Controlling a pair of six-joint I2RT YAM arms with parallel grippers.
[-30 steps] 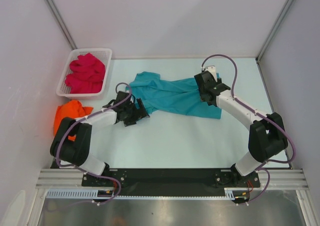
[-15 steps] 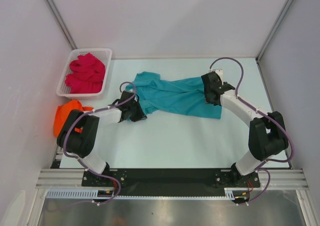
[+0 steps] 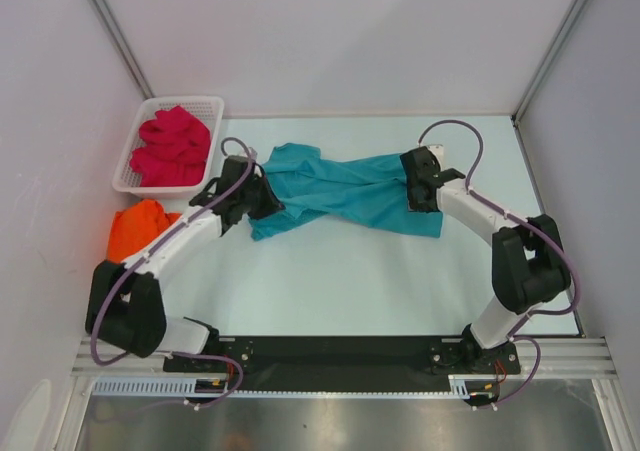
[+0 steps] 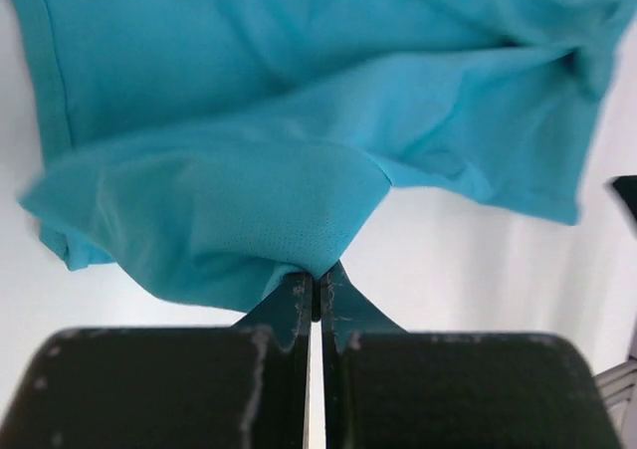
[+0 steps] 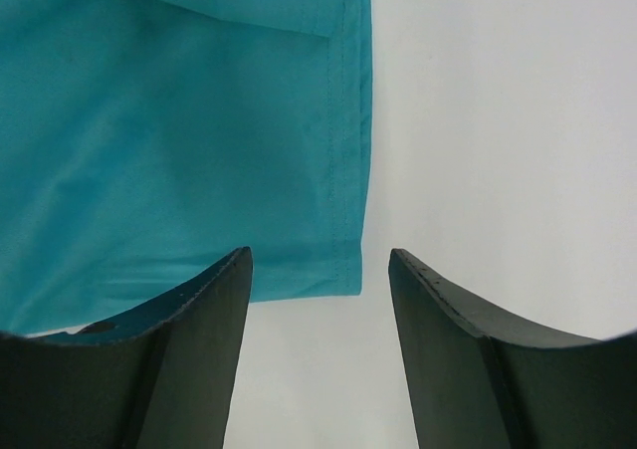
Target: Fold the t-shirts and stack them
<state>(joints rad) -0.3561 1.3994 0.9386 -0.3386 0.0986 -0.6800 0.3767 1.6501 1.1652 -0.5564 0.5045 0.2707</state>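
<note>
the left gripper (image 4: 315,282) had just clamped the teal t-shirt (image 4: 299,101), ready to spread it; the right gripper (image 5: 318,265) hung open.

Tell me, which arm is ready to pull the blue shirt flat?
Probably the left. The left gripper is shut on a fold of the blue shirt. The right gripper is open above the shirt's corner, holding nothing.

The teal t-shirt (image 3: 340,189) lies rumpled across the table (image 3: 380,271), with the left gripper (image 3: 265,206) at its left end and the right gripper (image 3: 414,196) over its right end. The pink t-shirt (image 3: 172,146) fills the white basket (image 3: 125,177) (far left corner), and the orange t-shirt (image 3: 140,229) lies bunched just in front.
</note>
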